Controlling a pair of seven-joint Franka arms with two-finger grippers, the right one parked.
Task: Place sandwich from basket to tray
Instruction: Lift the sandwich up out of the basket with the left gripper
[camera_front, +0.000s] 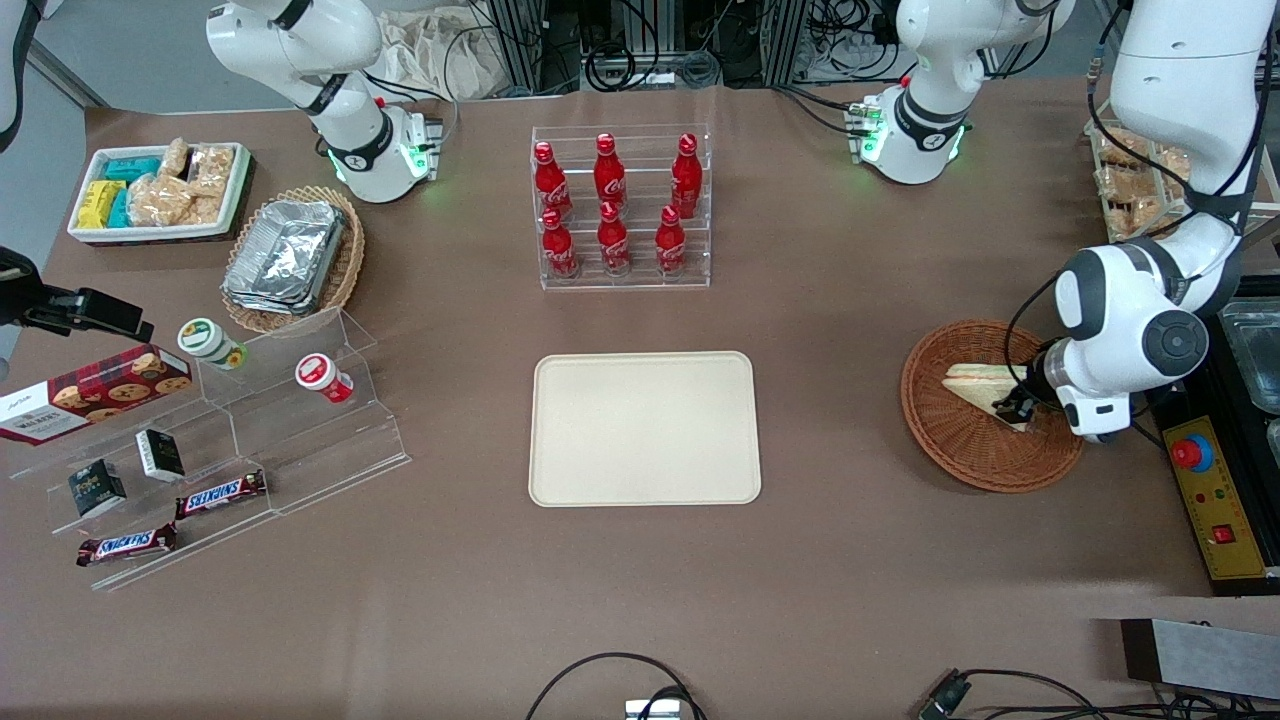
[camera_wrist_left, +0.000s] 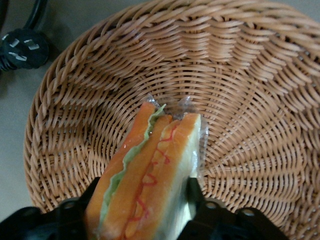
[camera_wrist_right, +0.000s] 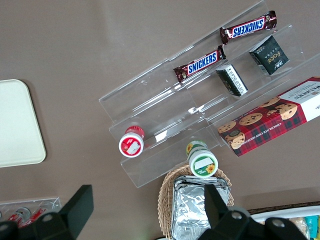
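The gripper (camera_front: 1018, 408) is sitting low inside the basket (camera_front: 935, 440), its fingers (camera_wrist_left: 194, 196) open at both sides of the sandwich (camera_wrist_left: 150, 175), with the woven rim rising all round it. Between basket and tray (camera_front: 644, 428) bare brown table (camera_front: 830, 400) is lying open. The bottle rack (camera_front: 622, 208) is standing farther from the front camera than the tray, well apart from that stretch.

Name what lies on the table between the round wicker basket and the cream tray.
Nothing: in the front view only bare brown tabletop separates the basket from the tray. The gripper is in the basket, its fingers at the sandwich.
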